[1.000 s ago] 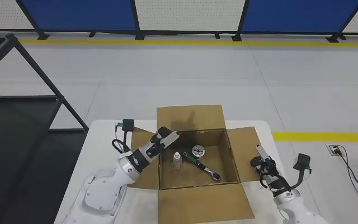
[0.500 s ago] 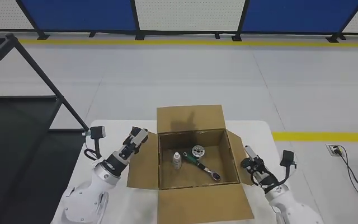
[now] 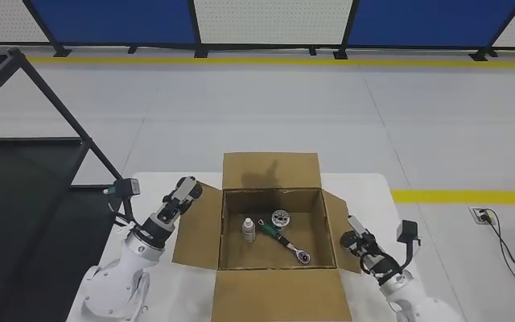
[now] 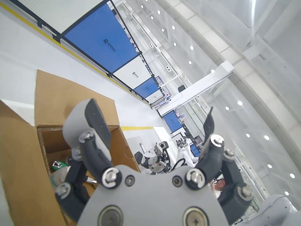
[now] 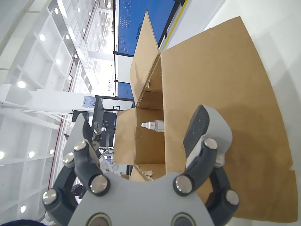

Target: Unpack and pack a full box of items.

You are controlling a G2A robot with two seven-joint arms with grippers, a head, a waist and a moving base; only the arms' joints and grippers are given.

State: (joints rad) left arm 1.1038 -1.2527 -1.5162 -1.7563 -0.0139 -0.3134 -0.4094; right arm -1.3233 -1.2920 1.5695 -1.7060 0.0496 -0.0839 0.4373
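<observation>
Box [image 3: 272, 169] sat open, with the bottle [image 3: 249, 230], ratchet [image 3: 288, 244] and a round part [image 3: 280, 216] inside. Left gripper [image 3: 185, 191] was at its 9 o'clock and right gripper [image 3: 352, 239] at 3, both spread wide and empty. Looked like unpacking; next, one needed to dip in for the bottle.

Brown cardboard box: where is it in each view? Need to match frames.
Top view: open brown cardboard box at the table's centre, flaps spread.
Left wrist view: the box seen from one side, one flap standing tall.
Right wrist view: the box seen from the opposite side, near flap largest.
Shared landmark: blue wall panels beyond it.
</observation>
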